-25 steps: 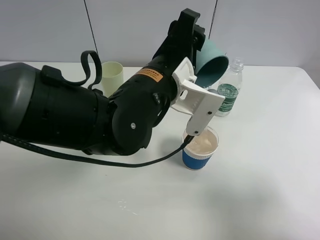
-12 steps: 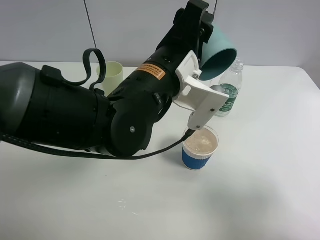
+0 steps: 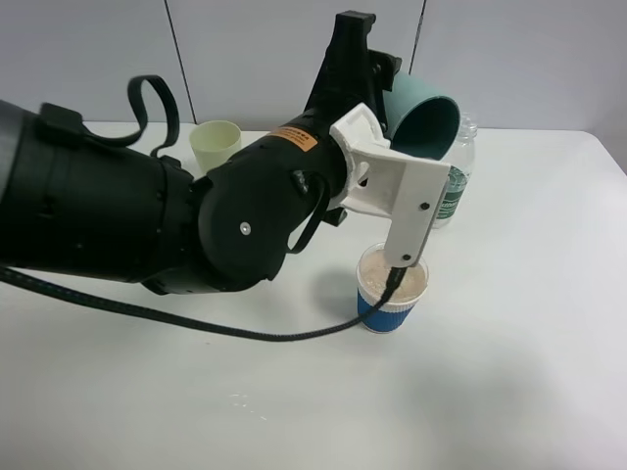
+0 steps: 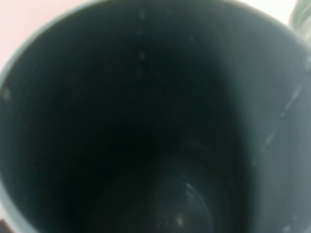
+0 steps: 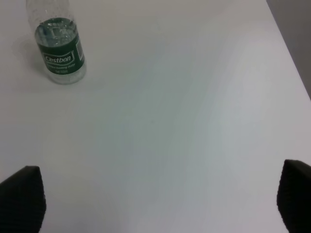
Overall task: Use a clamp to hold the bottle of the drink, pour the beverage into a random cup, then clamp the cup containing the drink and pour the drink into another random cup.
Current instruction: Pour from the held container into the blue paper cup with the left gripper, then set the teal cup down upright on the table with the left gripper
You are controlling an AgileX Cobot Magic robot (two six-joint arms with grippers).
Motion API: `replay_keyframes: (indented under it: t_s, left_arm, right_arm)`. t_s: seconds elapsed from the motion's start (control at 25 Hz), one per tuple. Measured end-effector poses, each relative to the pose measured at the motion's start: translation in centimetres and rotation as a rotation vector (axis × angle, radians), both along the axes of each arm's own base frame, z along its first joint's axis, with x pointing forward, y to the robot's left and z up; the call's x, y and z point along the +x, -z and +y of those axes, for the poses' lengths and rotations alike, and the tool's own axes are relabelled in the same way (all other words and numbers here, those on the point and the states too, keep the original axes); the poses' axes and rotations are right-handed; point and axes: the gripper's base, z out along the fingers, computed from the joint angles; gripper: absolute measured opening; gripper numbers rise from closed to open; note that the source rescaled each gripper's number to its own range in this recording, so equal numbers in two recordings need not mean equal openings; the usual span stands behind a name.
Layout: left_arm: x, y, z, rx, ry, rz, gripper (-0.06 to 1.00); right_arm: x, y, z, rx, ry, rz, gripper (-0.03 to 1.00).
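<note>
The pale yellow-green cup stands unused at far left. The left clamp, closed on the teal tumbler, holds it tipped above the blue-sleeved cup; the second pour looks finished. Next, probably righting the tumbler and setting it down. Just right stands the bottle; the right gripper waits with jaws wide

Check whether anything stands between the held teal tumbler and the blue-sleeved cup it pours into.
Partly: the teal tumbler is held tipped above and behind the blue-sleeved cup, and the arm's own white bracket hangs between them, reaching down over the cup's rim. Nothing else visible intervenes.
</note>
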Motion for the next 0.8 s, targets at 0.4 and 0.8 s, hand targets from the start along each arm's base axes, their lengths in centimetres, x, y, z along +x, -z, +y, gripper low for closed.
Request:
replay_keyframes:
  t_s: [0.4,0.8]
  left_arm:
    - [1.4,-0.1,2.9,-0.294,0.008,0.456,0.02]
    - [3.2,0.2,9.6,-0.664,-0.086,0.660,0.02]
  right_arm:
    - [0.0,0.0,0.0,0.000,0.000,0.000,1.00]
    - [0.0,0.0,0.0,0.000,0.000,0.000,1.00]
